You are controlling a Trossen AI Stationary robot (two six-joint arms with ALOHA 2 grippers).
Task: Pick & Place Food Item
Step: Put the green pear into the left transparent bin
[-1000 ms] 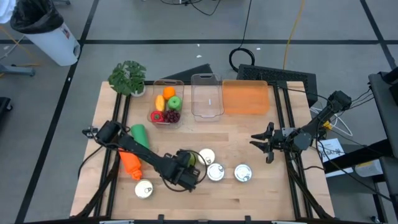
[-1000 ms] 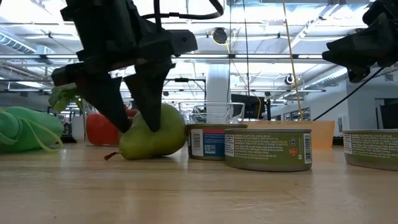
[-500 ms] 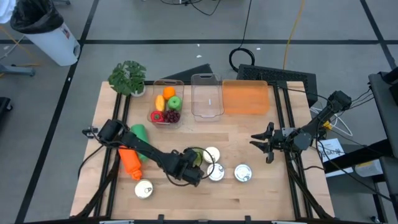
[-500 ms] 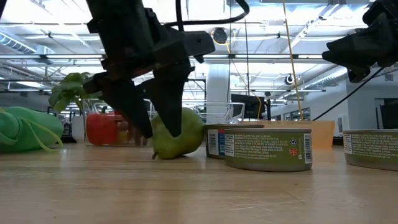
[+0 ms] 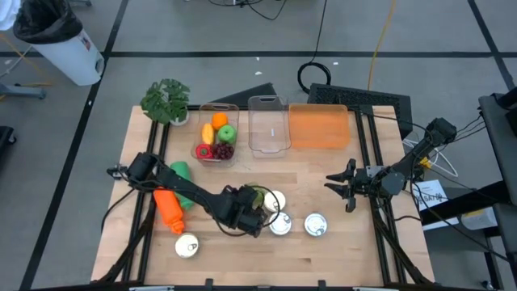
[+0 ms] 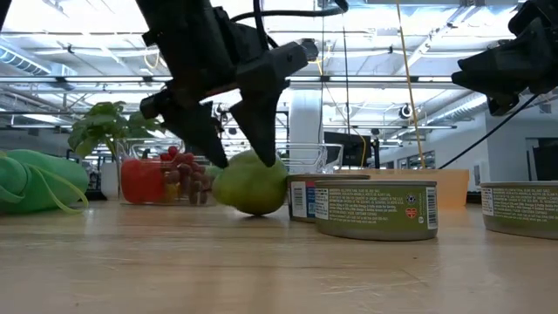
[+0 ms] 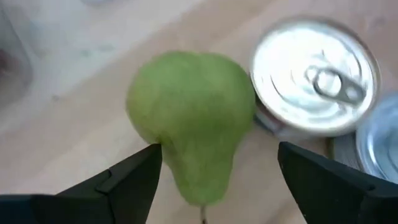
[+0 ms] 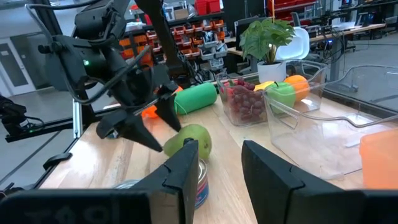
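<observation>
The left gripper (image 5: 257, 204) straddles the green pear (image 6: 251, 182), fingers spread and clear of the fruit on both sides. The pear rests on the wooden table (image 5: 339, 242), just beside a tin can (image 6: 316, 198). The nearer can (image 6: 376, 208) carries a green label with small print, illegible. The right gripper (image 5: 341, 185) hovers well apart, jaws narrowly parted, holding nothing.

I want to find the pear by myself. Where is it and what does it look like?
Look at the wooden table, near the front middle, where shiny tins stand. The left gripper hangs open over the pear, which lies beside one tin. It's the only green, soft-shaped thing among round metal tins.
</observation>
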